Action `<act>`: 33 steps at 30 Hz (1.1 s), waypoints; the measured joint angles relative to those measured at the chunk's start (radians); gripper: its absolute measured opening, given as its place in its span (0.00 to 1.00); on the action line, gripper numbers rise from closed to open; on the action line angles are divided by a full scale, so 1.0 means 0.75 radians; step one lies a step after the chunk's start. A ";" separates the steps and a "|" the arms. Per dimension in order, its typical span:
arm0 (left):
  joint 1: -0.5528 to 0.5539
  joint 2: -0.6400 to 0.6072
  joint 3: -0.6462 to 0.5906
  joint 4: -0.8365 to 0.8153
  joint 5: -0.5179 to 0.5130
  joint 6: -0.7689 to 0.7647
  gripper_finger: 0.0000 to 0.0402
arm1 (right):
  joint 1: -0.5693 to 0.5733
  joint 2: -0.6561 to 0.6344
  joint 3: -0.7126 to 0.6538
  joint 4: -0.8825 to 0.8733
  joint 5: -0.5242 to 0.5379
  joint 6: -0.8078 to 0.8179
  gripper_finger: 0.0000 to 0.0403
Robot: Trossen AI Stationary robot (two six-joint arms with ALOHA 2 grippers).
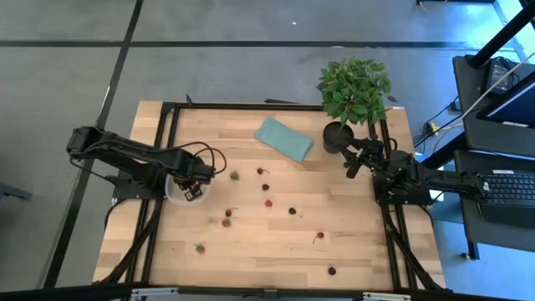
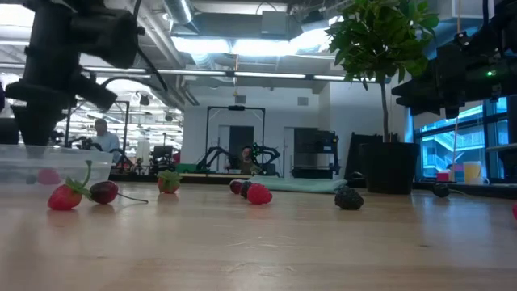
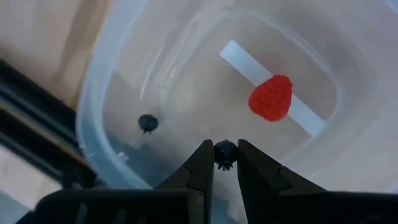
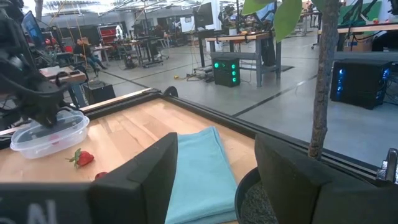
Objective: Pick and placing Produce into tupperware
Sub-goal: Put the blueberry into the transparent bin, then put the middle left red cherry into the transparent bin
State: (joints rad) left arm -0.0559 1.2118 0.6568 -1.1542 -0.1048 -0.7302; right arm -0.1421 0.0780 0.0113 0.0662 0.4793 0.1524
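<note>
Left end effector [image 3: 225, 163], poised over the tupperware [image 1: 177, 191] at the left side of the table [image 1: 276, 242], its fingers pressed together on a small dark berry [image 3: 225, 152] pinched between the tips. Directly beneath it, inside the clear container, lie a red berry [image 3: 271, 98] resting across a white strip [image 3: 273, 88] and a second dark berry [image 3: 147, 122] near the container wall. No brand, label or readable writing is visible on any item.

Right end effector [image 1: 353, 164], waiting at the right side of the table with its fingers spread and nothing between them. Immediately beside it stands a dark pot [image 1: 338, 135] holding a leafy green plant [image 1: 355, 88]; the plant's stem rises close in front of it in the right wrist view. Farther along the table from this end effector, toward the left arm, a flat teal pad [image 1: 284, 138] lies on the wood.

The remaining produce [image 1: 268, 202], red and dark fruits, is scattered loose on the table between the two end effectors and toward the near edge, some of it close together. In the low view a red fruit [image 2: 65, 196] and a dark one [image 2: 103, 191] with thin stems lie just beside the tupperware. A person [image 2: 102, 136] sits in the room beyond the table.
</note>
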 joint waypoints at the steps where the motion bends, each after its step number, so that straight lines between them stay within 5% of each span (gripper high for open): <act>1: 0.005 0.000 -0.014 0.028 0.006 0.000 0.13 | 0.000 0.000 0.000 0.000 0.000 0.000 0.54; 18: 0.023 0.001 -0.047 0.072 0.025 0.009 0.13 | 0.000 0.000 0.000 0.000 0.000 -0.003 0.54; 33: 0.023 0.001 -0.012 0.054 0.029 0.009 0.43 | 0.000 0.000 0.000 0.000 0.000 -0.005 0.54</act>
State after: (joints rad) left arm -0.0383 1.2125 0.6480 -1.1138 -0.0834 -0.7238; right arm -0.1421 0.0780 0.0113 0.0662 0.4793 0.1486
